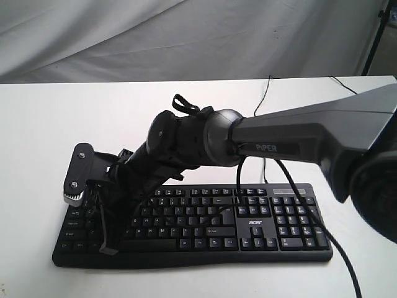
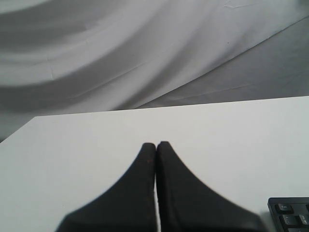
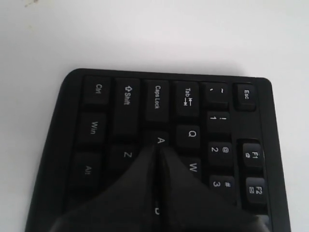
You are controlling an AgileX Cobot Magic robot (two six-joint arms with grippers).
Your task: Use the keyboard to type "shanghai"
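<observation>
The black keyboard with its white acer logo lies on the white table. My right arm reaches across it to its left end. There my right gripper points down, shut with nothing in it. In the right wrist view its closed tips sit at the near edge of the A key, between Z and W, and cover the S key. Whether they press a key I cannot tell. My left gripper is shut and empty over bare table, with a keyboard corner beside it. It does not show in the exterior view.
A thin black cable runs from the keyboard's back across the table toward the far edge. Grey cloth hangs behind the table. A dark stand leg rises at the back right. The right arm's own cable crosses the number pad.
</observation>
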